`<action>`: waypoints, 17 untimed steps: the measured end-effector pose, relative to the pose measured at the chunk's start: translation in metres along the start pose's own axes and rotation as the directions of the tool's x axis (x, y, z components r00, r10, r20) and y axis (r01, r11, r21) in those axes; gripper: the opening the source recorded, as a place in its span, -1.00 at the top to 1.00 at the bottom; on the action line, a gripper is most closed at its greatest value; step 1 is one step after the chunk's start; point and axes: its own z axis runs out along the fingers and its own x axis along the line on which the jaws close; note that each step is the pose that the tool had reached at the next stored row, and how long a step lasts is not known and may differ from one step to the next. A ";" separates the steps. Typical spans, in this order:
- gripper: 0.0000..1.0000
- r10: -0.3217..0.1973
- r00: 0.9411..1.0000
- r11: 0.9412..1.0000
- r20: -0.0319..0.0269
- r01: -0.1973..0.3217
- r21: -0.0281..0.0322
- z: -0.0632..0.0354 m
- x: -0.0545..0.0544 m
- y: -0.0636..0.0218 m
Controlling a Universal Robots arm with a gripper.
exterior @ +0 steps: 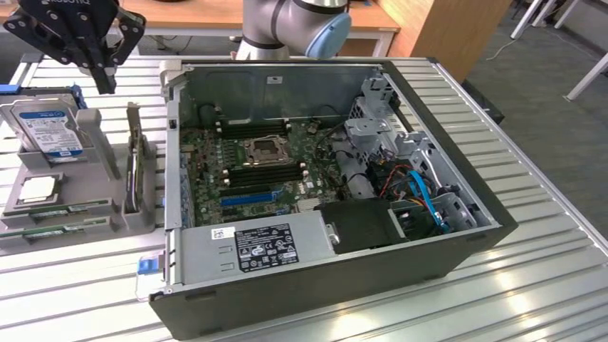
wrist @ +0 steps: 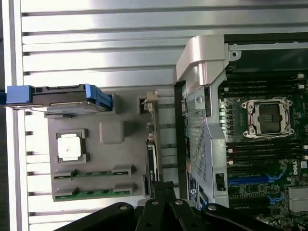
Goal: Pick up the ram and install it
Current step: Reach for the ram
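End effector [exterior: 105, 78] shut, empty, high over the tray [wrist: 111, 159].
Fingers [wrist: 159, 197] pressed together, touching nothing. Ram [exterior: 59, 210] flat in a tray slot, a second green stick [exterior: 48, 232] in the slot alongside; processor [exterior: 38, 189] just beside them on the tray, drive [exterior: 48, 128] upright at the tray's other end, open case [exterior: 380, 278] beside the tray.

There are two ram sticks [wrist: 93, 172], both in a single gray tray [wrist: 111, 132] that also carries one square processor chip [wrist: 70, 147], one hard drive [exterior: 48, 130] and one card [exterior: 136, 167] standing on edge. One open computer case [exterior: 314, 285] sits on the surface [exterior: 532, 285], holding one motherboard [exterior: 249, 187], one bare processor socket [exterior: 263, 151] and one labelled power supply [exterior: 256, 246]. Above them is one robot arm [exterior: 285, 21] with one gripper [exterior: 105, 82].
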 end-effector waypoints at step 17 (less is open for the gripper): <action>0.80 0.000 1.000 1.000 0.000 0.000 0.000 -0.0009 0.031 -0.0023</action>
